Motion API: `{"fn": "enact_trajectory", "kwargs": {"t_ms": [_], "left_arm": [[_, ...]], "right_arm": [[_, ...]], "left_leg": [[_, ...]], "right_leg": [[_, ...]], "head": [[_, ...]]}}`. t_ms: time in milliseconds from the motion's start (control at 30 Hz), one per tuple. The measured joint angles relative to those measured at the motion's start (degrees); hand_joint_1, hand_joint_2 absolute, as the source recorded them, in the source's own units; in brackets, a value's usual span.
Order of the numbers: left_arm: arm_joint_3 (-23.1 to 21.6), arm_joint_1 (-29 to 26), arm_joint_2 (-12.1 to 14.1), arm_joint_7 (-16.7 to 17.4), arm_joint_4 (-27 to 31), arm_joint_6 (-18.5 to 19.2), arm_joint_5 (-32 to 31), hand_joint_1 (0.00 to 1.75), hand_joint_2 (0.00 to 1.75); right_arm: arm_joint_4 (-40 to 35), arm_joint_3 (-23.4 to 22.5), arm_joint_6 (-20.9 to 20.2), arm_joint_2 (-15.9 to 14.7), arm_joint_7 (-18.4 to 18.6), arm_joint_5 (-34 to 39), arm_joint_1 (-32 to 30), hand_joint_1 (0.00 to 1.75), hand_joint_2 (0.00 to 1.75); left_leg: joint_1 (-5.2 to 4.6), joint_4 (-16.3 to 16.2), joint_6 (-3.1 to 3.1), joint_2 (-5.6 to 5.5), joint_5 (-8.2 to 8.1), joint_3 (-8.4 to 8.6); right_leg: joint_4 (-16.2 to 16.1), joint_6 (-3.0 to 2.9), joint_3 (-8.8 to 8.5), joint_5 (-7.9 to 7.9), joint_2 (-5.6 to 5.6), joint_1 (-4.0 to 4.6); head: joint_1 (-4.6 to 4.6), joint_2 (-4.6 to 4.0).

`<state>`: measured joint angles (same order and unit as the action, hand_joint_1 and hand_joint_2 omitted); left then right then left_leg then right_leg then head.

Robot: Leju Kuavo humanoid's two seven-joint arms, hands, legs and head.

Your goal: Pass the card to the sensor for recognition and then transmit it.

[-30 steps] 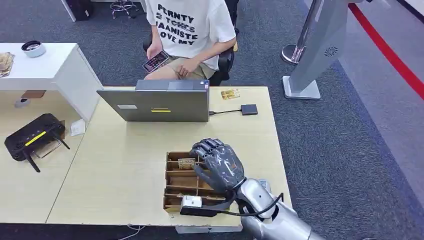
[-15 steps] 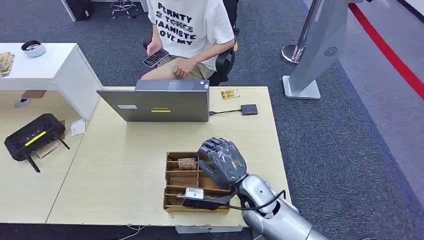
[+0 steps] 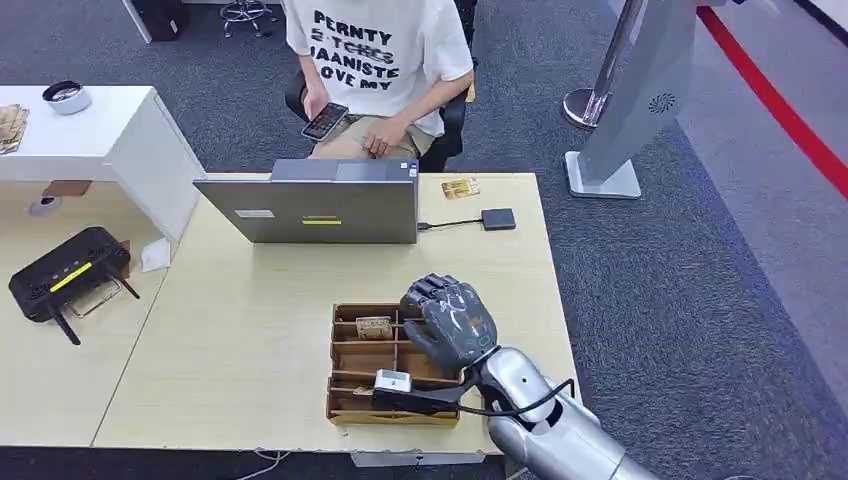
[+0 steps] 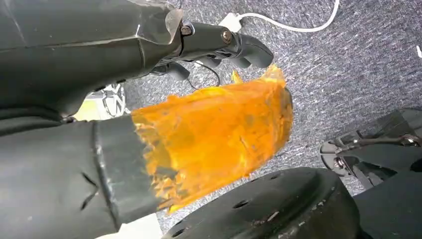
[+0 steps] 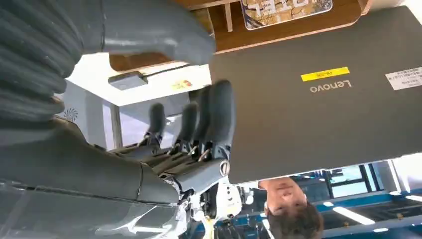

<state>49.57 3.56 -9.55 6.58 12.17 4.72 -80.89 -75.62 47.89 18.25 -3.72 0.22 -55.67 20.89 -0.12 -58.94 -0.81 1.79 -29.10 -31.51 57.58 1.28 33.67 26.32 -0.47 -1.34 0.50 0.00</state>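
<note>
right hand [image 3: 452, 322] hovers over the wooden tray [image 3: 345, 400] on the bench [image 3: 250, 330], fingers loosely spread, holding nothing; card [image 3: 373, 326] lies in the tray's far slot, just beside the hand; I'd lower straight and pinch its edge; left hand's state: open, empty

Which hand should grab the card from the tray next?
Right. The right hand hovers open over the wooden tray, right beside the card in its far slot. The left hand hangs low over the carpet, away from the table.
</note>
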Motion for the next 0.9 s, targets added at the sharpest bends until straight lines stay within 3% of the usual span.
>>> {"fn": "enact_trajectory", "kwargs": {"t_ms": [567,700,900], "left_arm": [[0.0,0.0,0.0,-0.1,0.0,0.0,0.3,0.0,0.0],[0.0,0.0,0.0,-0.1,0.0,0.0,0.3,0.0,0.0],[0.0,0.0,0.0,-0.1,0.0,0.0,0.4,0.0,0.0]], "right_arm": [[-2.5,-1.7,-0.4,0.2,0.0,0.3,-0.4,0.77,1.75],[-3.0,-1.9,-0.5,0.2,-0.1,0.4,-0.6,0.82,1.75],[-3.0,-2.5,-0.9,0.2,-0.3,0.5,-0.7,0.7,1.75]], "left_leg": [[0.0,0.0,0.0,0.0,0.0,0.0],[0.0,0.0,0.0,0.0,0.0,0.01],[0.0,0.0,0.0,0.01,0.0,0.0]], "right_leg": [[0.0,0.0,0.0,0.0,0.01,0.0],[0.0,0.0,0.0,0.0,0.01,0.0],[0.0,0.0,0.0,0.0,0.01,0.0]], "head": [[0.02,0.0],[0.02,0.0],[0.02,0.0]]}}
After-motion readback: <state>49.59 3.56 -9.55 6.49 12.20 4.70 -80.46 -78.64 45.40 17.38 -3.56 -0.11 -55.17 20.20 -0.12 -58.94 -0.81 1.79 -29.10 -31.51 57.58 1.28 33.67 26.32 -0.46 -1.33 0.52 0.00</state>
